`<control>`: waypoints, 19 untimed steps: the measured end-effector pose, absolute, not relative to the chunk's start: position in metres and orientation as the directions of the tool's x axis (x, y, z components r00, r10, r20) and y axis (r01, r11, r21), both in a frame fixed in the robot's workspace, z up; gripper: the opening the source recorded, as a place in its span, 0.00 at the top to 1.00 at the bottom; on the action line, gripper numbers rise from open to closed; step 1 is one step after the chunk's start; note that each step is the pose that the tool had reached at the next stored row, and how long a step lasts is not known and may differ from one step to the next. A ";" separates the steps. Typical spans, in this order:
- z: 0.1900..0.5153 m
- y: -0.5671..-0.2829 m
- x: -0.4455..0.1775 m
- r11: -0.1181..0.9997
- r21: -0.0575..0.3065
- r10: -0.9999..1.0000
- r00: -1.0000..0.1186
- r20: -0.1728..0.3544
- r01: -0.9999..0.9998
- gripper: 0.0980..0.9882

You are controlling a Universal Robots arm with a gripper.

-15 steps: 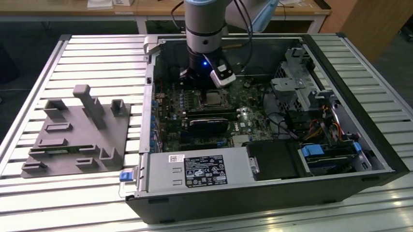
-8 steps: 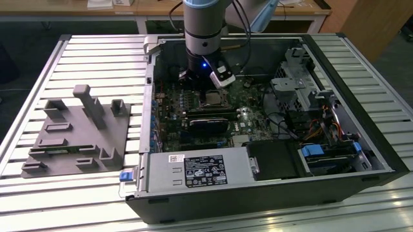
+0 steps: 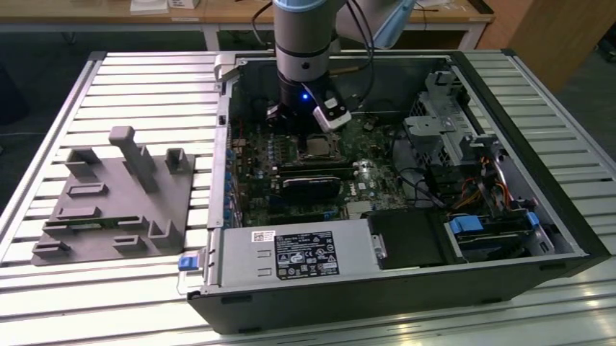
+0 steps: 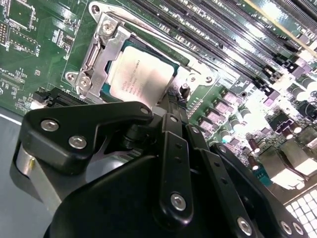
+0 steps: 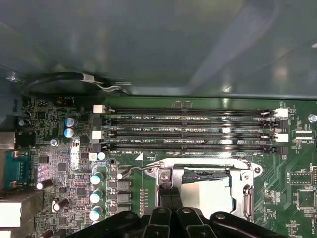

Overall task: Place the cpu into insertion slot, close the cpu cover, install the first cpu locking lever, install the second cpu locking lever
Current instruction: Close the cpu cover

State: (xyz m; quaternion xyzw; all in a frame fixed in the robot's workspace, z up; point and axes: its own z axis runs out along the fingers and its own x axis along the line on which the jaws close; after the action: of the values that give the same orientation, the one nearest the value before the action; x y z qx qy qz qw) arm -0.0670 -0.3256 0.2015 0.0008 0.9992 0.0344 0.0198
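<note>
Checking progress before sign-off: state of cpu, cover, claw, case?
cpu: seated flat in its socket.
cover: down over the cpu.
claw: shut, at the cover's edge.
case: lying flat, side open.

Worktable [image 3: 125, 79]: silvery metal top of parallel ribbed slats, spanning most of the exterior view; the slats run from that view's left to its right.

Light: bright, from overhead; strong white glare on the nearest slats, softer sheen farther back.

Bench [image 3: 97, 14]: pale wooden top on white legs [image 3: 209, 36], standing behind the worktable. A few white flat items [image 3: 164, 6] lie on it, possibly papers or small boxes.

Panel [image 3: 553, 36]: orange-brown wood, upright, at the exterior view's far right.

Floor [image 3: 39, 72]: dark, seen beneath the bench and past the worktable's edges.

Fixture plate [image 3: 111, 209]: grey, with upright blocks, lying on the worktable at the exterior view's left.
</note>
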 end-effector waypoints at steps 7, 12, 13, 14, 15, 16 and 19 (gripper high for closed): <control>0.203 -0.326 -0.067 0.997 0.075 0.003 -0.999 -0.039 0.000 0.99; 0.202 -0.326 -0.059 0.997 0.075 0.003 -0.999 -0.039 0.000 0.99; 0.202 -0.326 -0.057 0.997 0.075 0.003 -0.999 -0.039 0.000 0.99; 0.202 -0.326 -0.056 0.997 0.075 0.003 -0.999 -0.039 0.000 0.99; 0.201 -0.326 -0.054 0.997 0.075 0.003 -0.999 -0.039 0.000 0.99; 0.201 -0.326 -0.053 0.997 0.075 0.003 -0.999 -0.039 0.000 0.99; 0.201 -0.326 -0.051 0.997 0.075 0.003 -0.999 -0.039 0.000 0.99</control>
State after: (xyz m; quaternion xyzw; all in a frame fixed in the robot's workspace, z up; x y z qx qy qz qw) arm -0.0511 -0.3258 0.2013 0.0009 0.9991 0.0375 0.0194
